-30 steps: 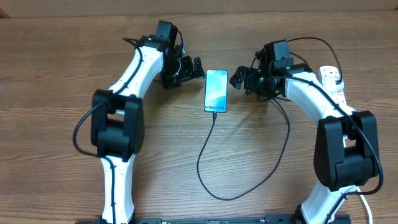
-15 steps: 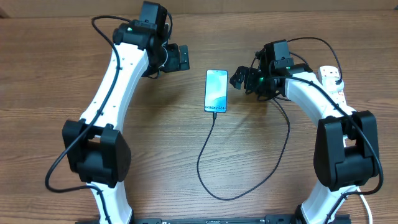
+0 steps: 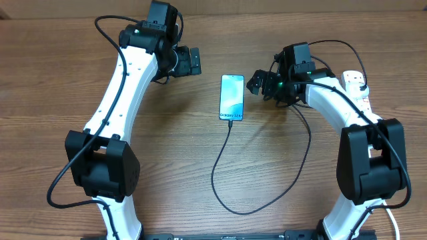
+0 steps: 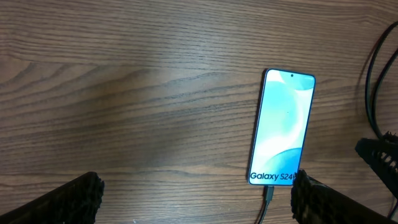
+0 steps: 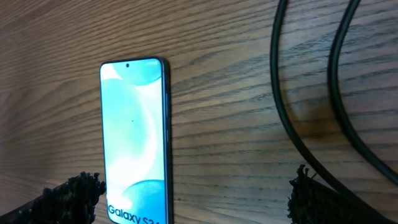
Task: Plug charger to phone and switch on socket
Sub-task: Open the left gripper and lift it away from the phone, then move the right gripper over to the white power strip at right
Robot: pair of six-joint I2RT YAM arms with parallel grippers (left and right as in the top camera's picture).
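Note:
The phone [image 3: 231, 97] lies flat mid-table, its light blue screen lit. The charger [image 3: 227, 193] runs as a thin black cable from the phone's near end, loops toward me and back up under my right arm. In the left wrist view its connector tip [image 4: 268, 194] meets the bottom edge of the phone [image 4: 283, 127]. My left gripper [image 3: 193, 61] hovers open up and left of the phone. My right gripper [image 3: 257, 83] stands open just right of it, the phone [image 5: 134, 137] by its left finger. The socket [image 3: 359, 87], a white strip, is partly hidden behind my right arm.
Two black cables [image 5: 292, 106] cross the wood in the right wrist view. A white cord [image 3: 393, 215] lies by the right arm's base. The table's far edge [image 3: 220, 13] meets a tan wall. Bare wood lies left of the phone [image 4: 124, 112].
My left arm has swung up and to the left, carrying its open gripper away from the phone's left side. The right arm, phone and cable have stayed where they were.

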